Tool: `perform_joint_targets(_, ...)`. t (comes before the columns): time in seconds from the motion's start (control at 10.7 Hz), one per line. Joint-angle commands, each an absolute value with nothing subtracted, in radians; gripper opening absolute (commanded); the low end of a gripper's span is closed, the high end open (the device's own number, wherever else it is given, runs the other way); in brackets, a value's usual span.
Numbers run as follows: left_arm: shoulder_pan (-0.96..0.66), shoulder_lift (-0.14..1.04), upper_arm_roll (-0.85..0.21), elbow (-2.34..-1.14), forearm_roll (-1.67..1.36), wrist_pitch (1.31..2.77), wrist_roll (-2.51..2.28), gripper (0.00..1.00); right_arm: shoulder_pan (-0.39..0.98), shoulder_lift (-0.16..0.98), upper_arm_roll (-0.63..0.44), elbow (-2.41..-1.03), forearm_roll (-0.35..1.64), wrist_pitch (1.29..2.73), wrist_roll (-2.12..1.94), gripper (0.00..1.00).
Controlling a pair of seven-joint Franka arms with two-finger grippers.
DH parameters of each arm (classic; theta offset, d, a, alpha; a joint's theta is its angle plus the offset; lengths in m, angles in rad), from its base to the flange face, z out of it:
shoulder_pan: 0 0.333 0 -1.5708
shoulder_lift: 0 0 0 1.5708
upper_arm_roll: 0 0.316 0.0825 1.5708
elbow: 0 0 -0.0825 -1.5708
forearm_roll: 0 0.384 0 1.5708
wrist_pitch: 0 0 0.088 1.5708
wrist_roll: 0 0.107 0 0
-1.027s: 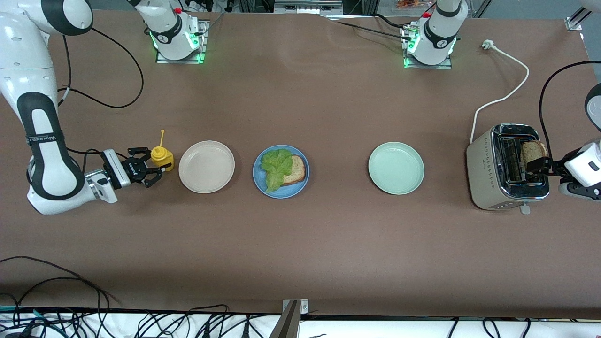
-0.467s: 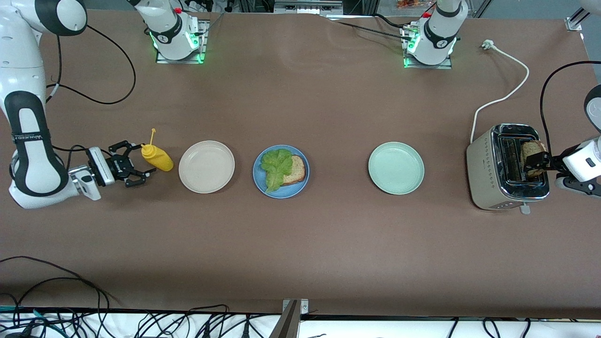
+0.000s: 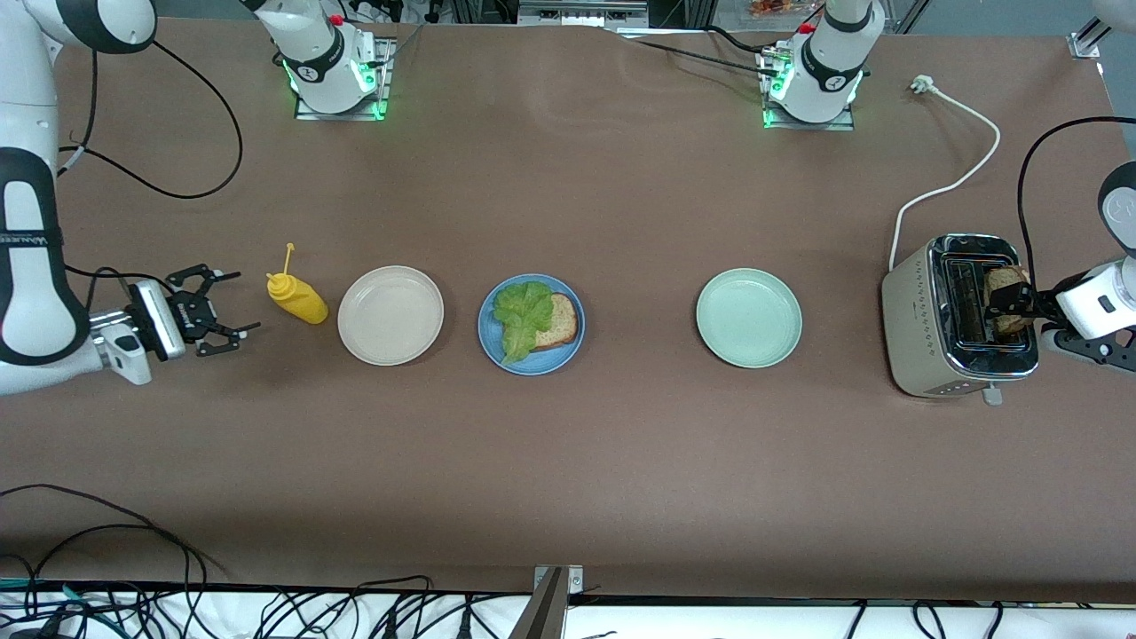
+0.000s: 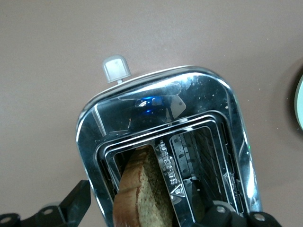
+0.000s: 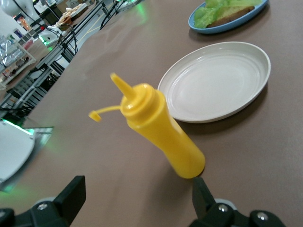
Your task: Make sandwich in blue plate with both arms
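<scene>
The blue plate (image 3: 531, 362) holds one brown toast slice (image 3: 563, 321) with a green lettuce leaf (image 3: 522, 315) over part of it; the plate also shows in the right wrist view (image 5: 236, 23). A second toast slice (image 3: 1005, 284) stands up out of a slot of the toaster (image 3: 923, 328). My left gripper (image 3: 1005, 309) is open over the toaster, one finger on each side of this slice (image 4: 142, 189). My right gripper (image 3: 232, 303) is open and empty, near the table, apart from the yellow bottle.
A yellow squeeze bottle (image 3: 299, 300) stands between my right gripper and the cream-white plate (image 3: 390, 315), also in the right wrist view (image 5: 161, 132). A mint-green plate (image 3: 748, 318) sits between blue plate and toaster. The toaster's white cord (image 3: 958, 173) runs toward the far edge of the table.
My right gripper let go of the yellow bottle and drew back toward the right arm's end of the table. The bottle stays standing. My left gripper shifted slightly at the toaster.
</scene>
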State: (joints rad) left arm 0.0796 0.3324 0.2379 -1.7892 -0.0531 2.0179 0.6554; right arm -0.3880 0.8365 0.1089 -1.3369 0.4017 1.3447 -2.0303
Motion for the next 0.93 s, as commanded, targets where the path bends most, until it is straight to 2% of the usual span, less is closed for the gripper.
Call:
perform_joint_targets(0.0,0.083,0.322,0.264,-1.795,-0.081,1.994,0.744,0.84,-0.379,0.807,0.123,-1.234,0.338,1.241,-1.748,1.0)
perform_joint_targets(0.19,0.083,0.319,0.282,-1.792,-0.086,1.987,0.768,0.67,-0.362,0.757,0.126,-1.223,0.304,1.213,-1.534,1.0)
perform_joint_targets(0.37,0.083,0.318,0.29,-1.787,-0.091,1.971,0.769,0.42,-0.327,0.694,0.124,-1.223,0.287,1.212,-1.325,1.0)
perform_joint_targets(0.65,0.078,0.313,0.302,-1.786,-0.11,1.947,0.752,0.08,-0.241,0.608,0.118,-1.232,0.154,1.232,-1.073,1.0)
perform_joint_targets(0.75,0.075,0.307,0.302,-1.786,-0.11,1.931,0.735,0.0,-0.224,0.58,0.121,-1.235,0.106,1.242,-0.928,1.0)
perform_joint_targets(0.84,0.074,0.302,0.304,-1.784,-0.11,1.919,0.723,0.0,-0.189,0.534,0.121,-1.259,0.085,1.274,-0.813,1.0)
